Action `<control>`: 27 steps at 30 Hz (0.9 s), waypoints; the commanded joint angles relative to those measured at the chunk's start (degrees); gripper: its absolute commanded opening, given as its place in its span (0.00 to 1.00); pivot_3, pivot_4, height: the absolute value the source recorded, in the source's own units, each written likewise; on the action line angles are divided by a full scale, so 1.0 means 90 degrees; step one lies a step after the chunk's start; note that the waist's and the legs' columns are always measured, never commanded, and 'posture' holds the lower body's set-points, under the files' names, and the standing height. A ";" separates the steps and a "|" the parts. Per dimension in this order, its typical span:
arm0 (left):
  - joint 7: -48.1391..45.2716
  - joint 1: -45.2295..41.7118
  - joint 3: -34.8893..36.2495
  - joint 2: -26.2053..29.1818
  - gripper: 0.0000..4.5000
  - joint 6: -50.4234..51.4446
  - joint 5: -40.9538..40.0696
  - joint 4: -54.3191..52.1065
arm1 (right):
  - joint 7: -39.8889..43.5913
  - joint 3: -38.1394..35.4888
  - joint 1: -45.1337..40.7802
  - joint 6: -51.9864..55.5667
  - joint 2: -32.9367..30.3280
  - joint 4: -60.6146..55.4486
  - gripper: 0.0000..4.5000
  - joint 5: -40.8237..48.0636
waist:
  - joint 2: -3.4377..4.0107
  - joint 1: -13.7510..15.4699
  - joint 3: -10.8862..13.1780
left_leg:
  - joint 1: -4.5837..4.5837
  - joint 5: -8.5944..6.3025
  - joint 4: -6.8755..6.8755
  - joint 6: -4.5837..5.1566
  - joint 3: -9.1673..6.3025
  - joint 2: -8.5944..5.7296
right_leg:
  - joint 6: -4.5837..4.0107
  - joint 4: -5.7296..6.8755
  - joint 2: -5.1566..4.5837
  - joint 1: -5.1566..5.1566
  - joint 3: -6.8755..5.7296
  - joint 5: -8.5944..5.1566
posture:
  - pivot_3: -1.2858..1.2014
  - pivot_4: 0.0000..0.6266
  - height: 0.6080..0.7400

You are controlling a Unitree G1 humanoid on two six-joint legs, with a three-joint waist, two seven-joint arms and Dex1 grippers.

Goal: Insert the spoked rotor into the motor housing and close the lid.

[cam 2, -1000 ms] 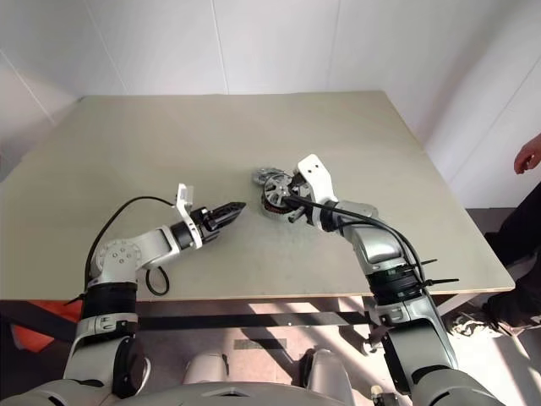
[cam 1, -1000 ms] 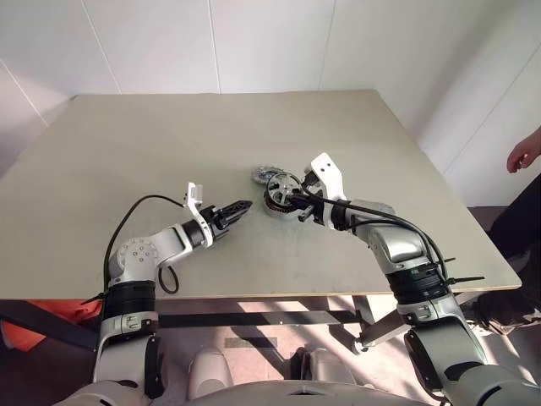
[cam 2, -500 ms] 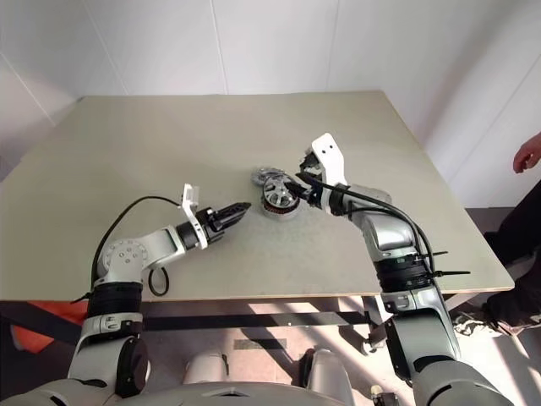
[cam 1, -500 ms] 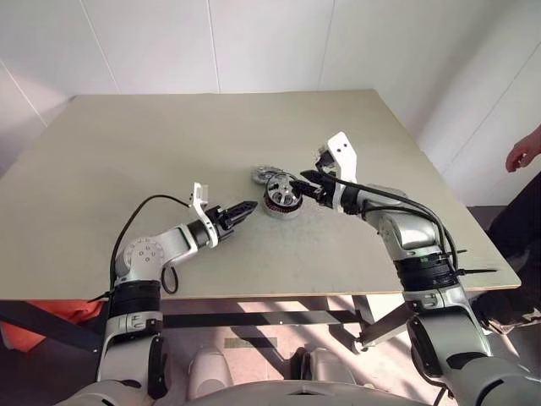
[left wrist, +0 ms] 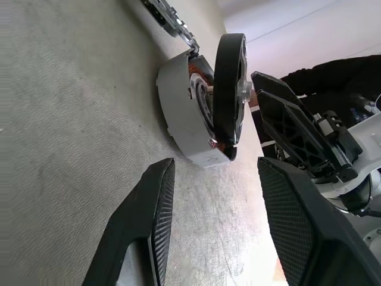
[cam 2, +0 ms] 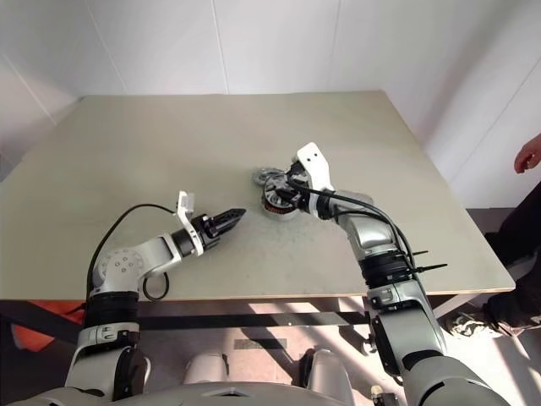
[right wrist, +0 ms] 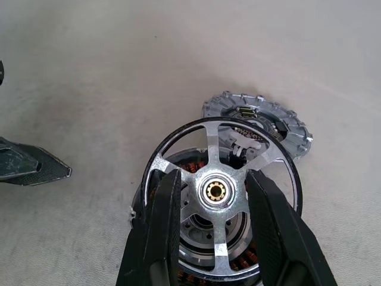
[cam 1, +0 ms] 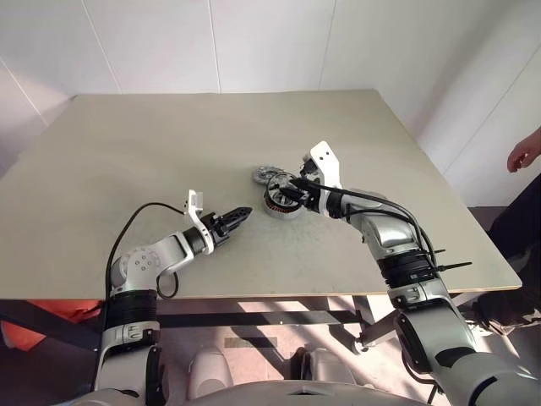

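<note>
2 spread tools point(left wrist: 214, 226) point(right wrist: 211, 229); spoked rotor point(right wrist: 221, 193) tilted atop motor housing point(left wrist: 181, 113), left wrist view.

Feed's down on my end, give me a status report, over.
Left gripper open, clear of parts. Right gripper open, straddling spoked rotor hub; rotor sits tilted on motor housing, not seated. Lid flat behind, nothing obstructing.

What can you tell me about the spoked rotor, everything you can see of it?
The spoked rotor is a small wheel with a thick black rim, pale metal spokes and a brass-coloured hub. It sits tilted on the motor housing, not fully seated. The right gripper has its fingers either side of the hub, open.
</note>
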 commanded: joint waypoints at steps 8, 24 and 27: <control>0.0055 -0.0110 0.0066 -0.0014 0.52 -0.0063 -0.0099 -0.0269 | -0.0038 0.0080 0.0001 -0.0083 -0.0023 -0.0148 0.42 -0.0128 | 0.0000 0.0000 0.0000 | 0.0002 0.0000 0.0000 0.0000 0.0000 0.0000 | 0.0000 0.0000 0.0000 0.0001 0.0000 0.0000 | 0.52 0.00 1.00; 0.0019 -0.0172 0.0016 0.0041 0.52 -0.0071 -0.0055 -0.0280 | -0.0115 0.0044 0.0014 -0.0199 0.0008 0.0106 0.06 -0.0185 | 0.0000 -0.0002 0.0000 | 0.0004 0.0000 0.0001 0.0000 0.0000 0.0000 | 0.0000 0.0003 0.0000 0.0001 0.0001 0.0000 | 0.52 0.00 1.00; 0.0019 -0.0163 0.0006 0.0040 0.52 -0.0075 -0.0044 -0.0273 | -0.0121 0.0037 0.0005 -0.0225 0.0002 0.0114 0.00 -0.0184 | 0.0000 -0.0001 0.0000 | 0.0003 0.0000 0.0001 0.0000 0.0000 0.0000 | 0.0000 0.0003 0.0000 0.0001 0.0001 0.0000 | 0.52 0.00 1.00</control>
